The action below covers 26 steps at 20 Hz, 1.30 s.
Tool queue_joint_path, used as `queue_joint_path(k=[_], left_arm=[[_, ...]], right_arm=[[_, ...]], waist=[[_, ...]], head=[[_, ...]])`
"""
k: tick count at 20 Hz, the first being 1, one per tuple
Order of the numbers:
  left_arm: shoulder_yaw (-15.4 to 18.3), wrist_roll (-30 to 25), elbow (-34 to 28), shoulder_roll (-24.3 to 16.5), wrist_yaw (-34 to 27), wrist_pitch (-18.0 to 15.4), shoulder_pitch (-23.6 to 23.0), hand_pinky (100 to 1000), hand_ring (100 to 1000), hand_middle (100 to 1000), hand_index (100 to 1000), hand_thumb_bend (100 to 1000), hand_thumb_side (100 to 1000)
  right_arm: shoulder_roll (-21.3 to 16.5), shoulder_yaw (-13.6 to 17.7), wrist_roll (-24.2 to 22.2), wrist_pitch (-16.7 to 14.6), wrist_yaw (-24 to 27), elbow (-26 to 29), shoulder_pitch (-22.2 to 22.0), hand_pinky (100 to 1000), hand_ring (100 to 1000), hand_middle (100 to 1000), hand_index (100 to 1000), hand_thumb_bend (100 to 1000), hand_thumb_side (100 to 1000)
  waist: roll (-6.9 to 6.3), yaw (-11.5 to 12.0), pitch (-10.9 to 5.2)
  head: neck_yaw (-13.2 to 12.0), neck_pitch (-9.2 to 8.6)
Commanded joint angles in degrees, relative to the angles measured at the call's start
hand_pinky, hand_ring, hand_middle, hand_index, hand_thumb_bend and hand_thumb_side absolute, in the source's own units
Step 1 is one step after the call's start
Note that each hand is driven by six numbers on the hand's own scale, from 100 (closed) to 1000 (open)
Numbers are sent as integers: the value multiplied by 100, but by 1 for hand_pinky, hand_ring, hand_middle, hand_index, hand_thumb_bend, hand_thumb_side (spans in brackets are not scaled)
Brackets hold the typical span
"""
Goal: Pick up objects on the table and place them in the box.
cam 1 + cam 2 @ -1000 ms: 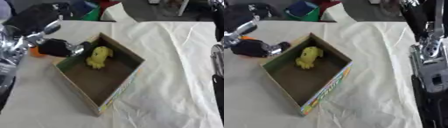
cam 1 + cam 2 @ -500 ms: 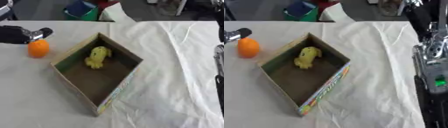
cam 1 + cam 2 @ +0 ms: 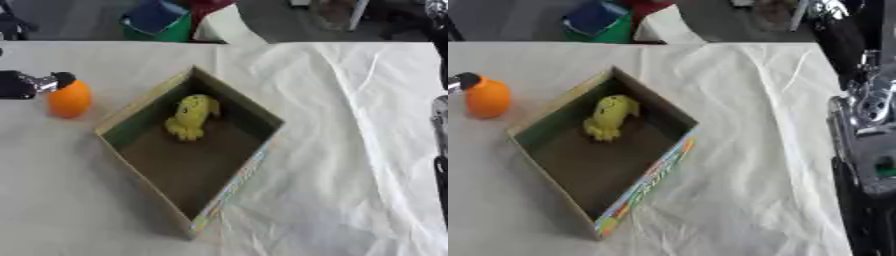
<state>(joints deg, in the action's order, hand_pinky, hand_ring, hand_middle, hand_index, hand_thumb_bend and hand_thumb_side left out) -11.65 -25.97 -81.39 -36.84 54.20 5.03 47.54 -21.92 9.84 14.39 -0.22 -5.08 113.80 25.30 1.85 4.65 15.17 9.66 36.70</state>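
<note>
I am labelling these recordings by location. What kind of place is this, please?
Probably a lab or workshop set up for robot trials: a table covered with a white cloth, a cardboard box holding a yellow toy, and bins on the floor behind.

A creased white cloth [image 3: 350,150] covers the table; beyond it, dark floor [image 3: 79,20] holds a green bin [image 3: 162,22].

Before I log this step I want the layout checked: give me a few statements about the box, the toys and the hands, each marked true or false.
1. A yellow toy lies inside the box. True.
2. The orange object is in the box. False: it stands on the white cloth, left of the box.
3. The left hand shows at the left edge, beside the orange object. True.
4. The box lies on its side. False: it sits open side up.
</note>
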Motion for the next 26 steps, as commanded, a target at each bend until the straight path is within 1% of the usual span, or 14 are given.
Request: queue_joint_path(k=[1, 5, 11, 14, 20, 22, 23, 26], left_arm=[[134, -54, 341, -97, 104, 9, 129, 725, 891, 846, 956, 612, 939], [163, 7, 737, -10, 143, -47, 182, 726, 889, 844, 961, 647, 963], [200, 308, 1028, 93, 238, -18, 245, 722, 885, 841, 963, 668, 978], [215, 408, 1167, 133, 249, 9, 258, 718, 882, 838, 960, 662, 984], [211, 471, 1280, 220, 102, 0, 307, 696, 865, 819, 935, 605, 975], [199, 472, 1290, 236, 49, -2, 321, 689, 859, 812, 922, 578, 954], [189, 469, 1298, 242, 49, -1, 326, 681, 853, 804, 910, 555, 926], [156, 431, 1334, 260, 148, -1, 336, 675, 849, 793, 899, 520, 878]], right_arm=[[-160, 16, -11, -9, -19, 79, 104, 767, 683, 457, 779, 100, 461], [-152, 10, -23, -7, -16, 79, 134, 768, 683, 456, 779, 100, 460], [-134, 2, -47, -9, -13, 79, 184, 769, 682, 453, 779, 100, 457], [-144, 8, -50, -7, -14, 79, 198, 770, 682, 452, 779, 100, 455], [-138, 15, -62, 16, -11, 79, 211, 774, 683, 449, 780, 100, 455], [-138, 19, -59, 25, -11, 79, 211, 774, 683, 448, 780, 100, 455], [-137, 19, -59, 26, -10, 79, 214, 775, 683, 448, 780, 100, 455], [-136, 13, -68, 22, -4, 79, 226, 775, 683, 448, 780, 100, 455]], waist=[[-9, -20, -68], [3, -32, -14], [23, -120, 95], [40, -124, 157], [67, -97, 253], [74, -89, 270], [76, -89, 277], [82, -93, 294]], head=[[-4, -95], [-9, -145], [-61, -237], [-82, -268], [-77, -269], [-80, -263], [-81, -262], [-80, -265]])
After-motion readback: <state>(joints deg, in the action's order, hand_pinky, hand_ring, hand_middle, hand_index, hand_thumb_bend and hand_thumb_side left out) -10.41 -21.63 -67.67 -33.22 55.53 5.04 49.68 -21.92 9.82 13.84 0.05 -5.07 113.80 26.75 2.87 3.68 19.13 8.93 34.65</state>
